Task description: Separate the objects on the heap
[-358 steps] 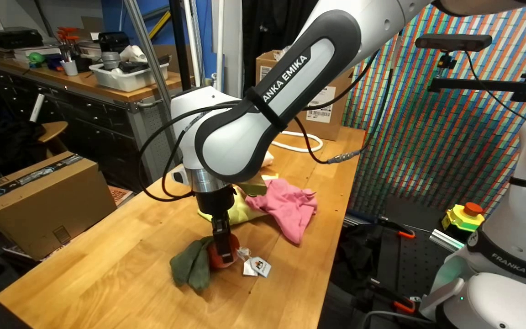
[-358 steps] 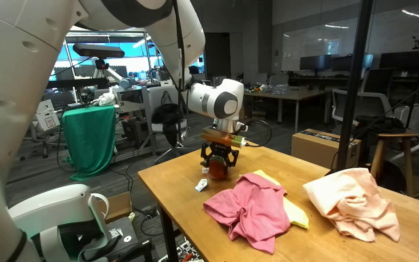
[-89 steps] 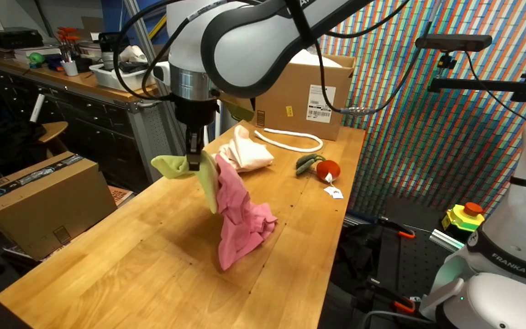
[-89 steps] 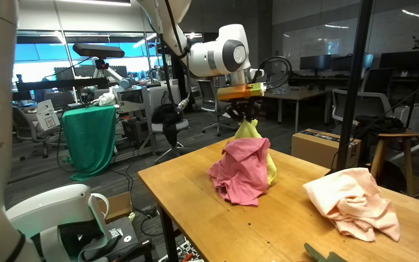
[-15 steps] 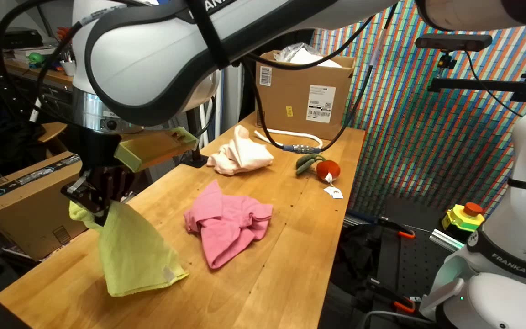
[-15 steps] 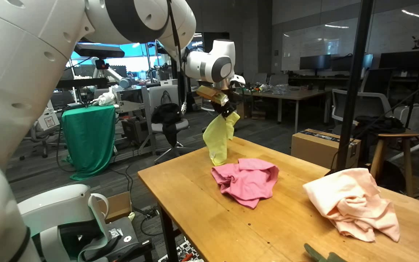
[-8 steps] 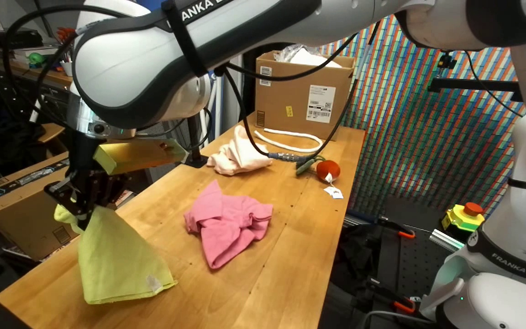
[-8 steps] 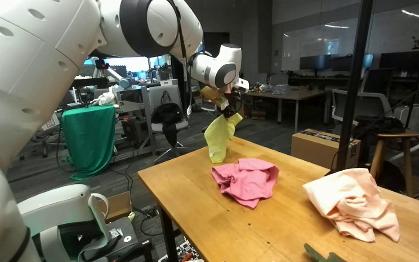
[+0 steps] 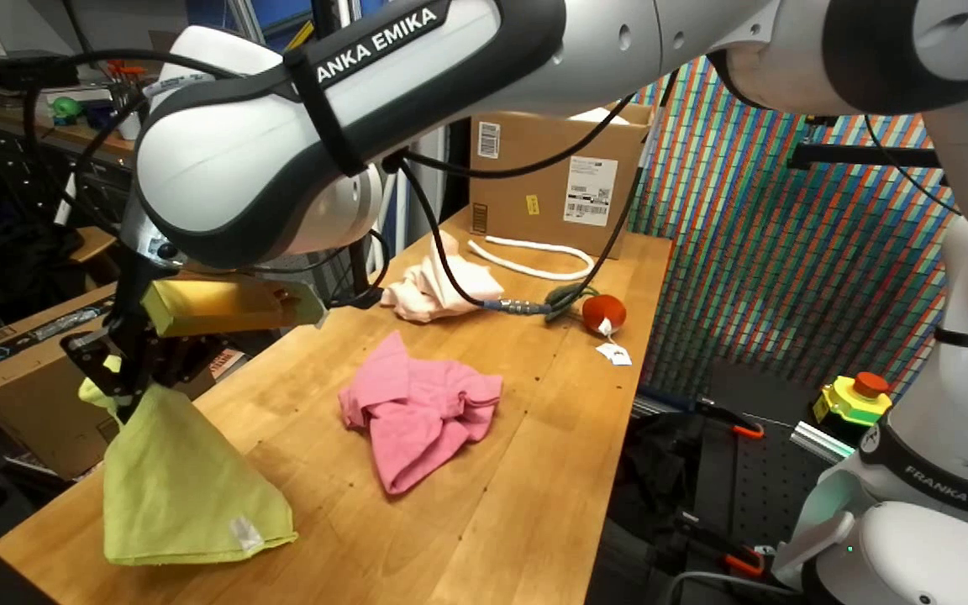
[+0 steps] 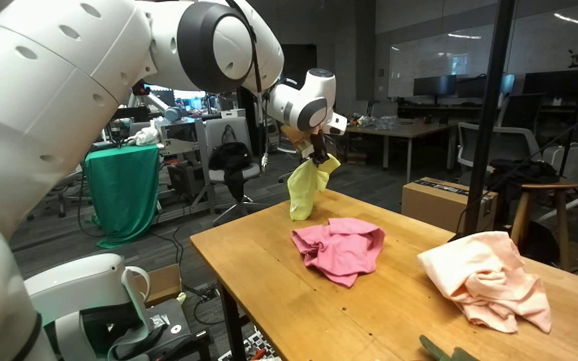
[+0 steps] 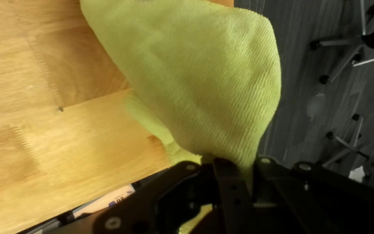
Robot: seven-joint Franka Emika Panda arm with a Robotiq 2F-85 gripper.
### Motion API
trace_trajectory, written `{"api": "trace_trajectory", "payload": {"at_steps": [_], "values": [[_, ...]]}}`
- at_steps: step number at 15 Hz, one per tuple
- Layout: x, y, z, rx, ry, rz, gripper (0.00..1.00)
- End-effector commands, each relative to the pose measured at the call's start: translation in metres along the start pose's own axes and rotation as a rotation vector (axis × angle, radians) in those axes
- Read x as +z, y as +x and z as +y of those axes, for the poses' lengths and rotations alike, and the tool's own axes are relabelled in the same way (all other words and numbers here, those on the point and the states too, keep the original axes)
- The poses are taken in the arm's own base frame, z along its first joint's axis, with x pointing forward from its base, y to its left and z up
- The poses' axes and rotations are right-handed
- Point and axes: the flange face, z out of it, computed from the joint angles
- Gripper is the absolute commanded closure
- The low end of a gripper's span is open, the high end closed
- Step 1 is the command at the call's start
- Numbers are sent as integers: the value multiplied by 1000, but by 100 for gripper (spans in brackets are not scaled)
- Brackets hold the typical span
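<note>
My gripper (image 9: 127, 403) is shut on the pale yellow cloth (image 9: 190, 487), which droops from the fingertips above the near-left corner of the table in an exterior view. In the wrist view, the yellow fabric (image 11: 190, 74) runs up from between the jaws of the gripper (image 11: 240, 167). Whether its lower hem touches the wood I cannot tell. The pink-red cloth (image 10: 341, 250) lies crumpled on the tabletop, apart from it. Farther along is the cream-white cloth (image 10: 489, 281). A dark green piece (image 9: 561, 301), partly behind a cable, adjoins a red ball (image 9: 604, 313) with white tags. No heap is in view.
The wooden table (image 9: 484, 538) carries a white-labelled cardboard box (image 9: 534, 160) at its back end, with a white tube (image 9: 568, 276) lying before it. A black post (image 10: 487, 115) rises beside the table. The robot's cable sags over the dark green piece.
Earlier the gripper was at the red-green object, now lying near the box. Then the yellow cloth rose against the pink-red one; now they are apart, the yellow cloth carried leftward and nearer in an exterior view.
</note>
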Motion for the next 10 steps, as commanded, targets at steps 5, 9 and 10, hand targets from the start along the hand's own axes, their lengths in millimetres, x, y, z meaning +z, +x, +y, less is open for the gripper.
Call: {"api": "trace_trajectory", "payload": {"at_steps": [5,9,10], "values": [[32,-7,-1,-70,-99,-31,43],[38,-16,-3,-145,-167,-78,14],[38,-17,-4,-156,-176,-91,5]]}}
